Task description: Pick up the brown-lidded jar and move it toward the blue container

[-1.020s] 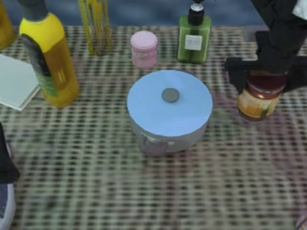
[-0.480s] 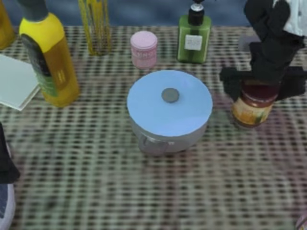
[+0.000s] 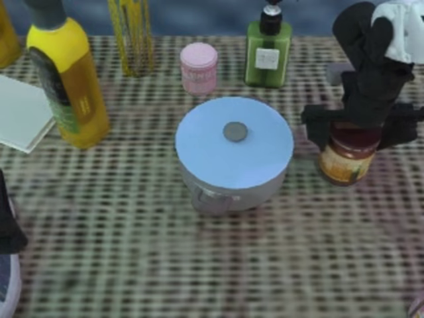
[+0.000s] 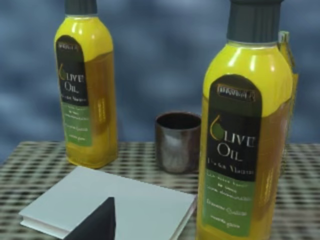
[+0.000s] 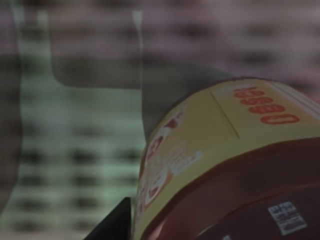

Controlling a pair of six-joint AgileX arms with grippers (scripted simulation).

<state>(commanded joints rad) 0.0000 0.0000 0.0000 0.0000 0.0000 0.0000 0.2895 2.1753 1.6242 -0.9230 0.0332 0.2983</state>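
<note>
The brown-lidded jar [image 3: 344, 162] hangs at the table's right side, a short gap to the right of the blue container [image 3: 225, 159]. My right gripper [image 3: 358, 127] comes down from above and is shut on the jar at its dark lid, with black fingers on either side. The right wrist view is filled by the jar's pale label and amber body [image 5: 210, 145], and one finger [image 5: 112, 225] presses against it. The blue container is a grey pot with a flat pale-blue lid and a small knob [image 3: 235, 132]. My left arm [image 3: 8, 232] is parked at the table's left edge.
A pink-lidded jar [image 3: 199, 66] and a green pump bottle [image 3: 268, 53] stand behind the pot. A large olive oil bottle [image 3: 66, 79], a white book [image 3: 20, 112] and a thin yellow bottle [image 3: 131, 33] are at the back left. A dark cup [image 4: 177, 141] shows in the left wrist view.
My right gripper has carried the jar a little to the left, closer to the pot. The left arm has not moved.
</note>
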